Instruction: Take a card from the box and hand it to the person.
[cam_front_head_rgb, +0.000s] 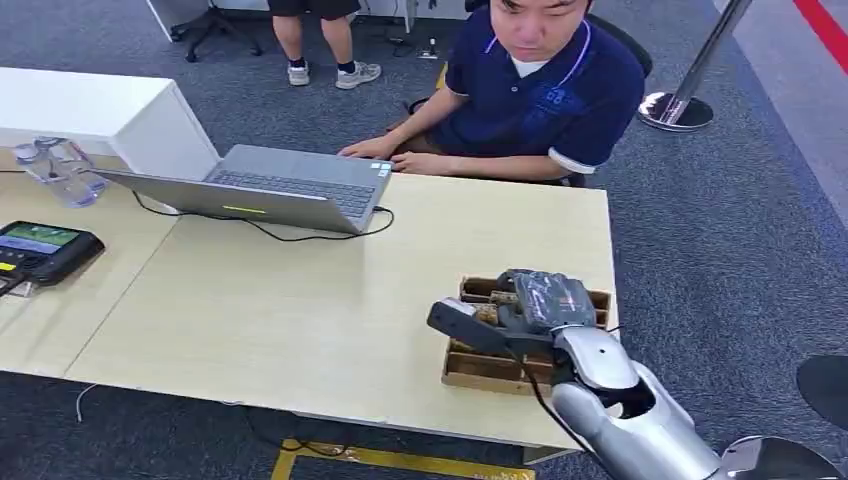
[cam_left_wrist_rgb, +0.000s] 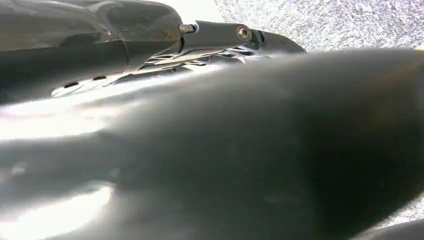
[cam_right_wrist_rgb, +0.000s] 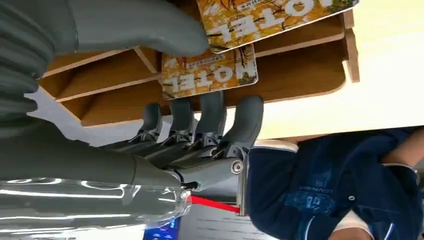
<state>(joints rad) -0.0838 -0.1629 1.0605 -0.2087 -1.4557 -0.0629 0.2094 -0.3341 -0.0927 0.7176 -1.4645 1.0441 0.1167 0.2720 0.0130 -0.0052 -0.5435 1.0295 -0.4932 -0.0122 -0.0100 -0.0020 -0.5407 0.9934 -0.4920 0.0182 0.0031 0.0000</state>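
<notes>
Our grey ribbed right hand (cam_right_wrist_rgb: 165, 130) reaches into the compartmented wooden box (cam_right_wrist_rgb: 300, 75), thumb and fingers bracketing an orange "HOTEL" card (cam_right_wrist_rgb: 210, 75).

Whether it pinches that card we cannot tell. A second card (cam_right_wrist_rgb: 265, 17) overlaps and could drag out. The head view places the seated person in navy (cam_front_head_rgb: 545, 90) across the table.

A pale wooden table (cam_front_head_rgb: 300, 300) stands on grey carpet (cam_front_head_rgb: 740, 250) beside a white counter (cam_front_head_rgb: 90, 105).
</notes>
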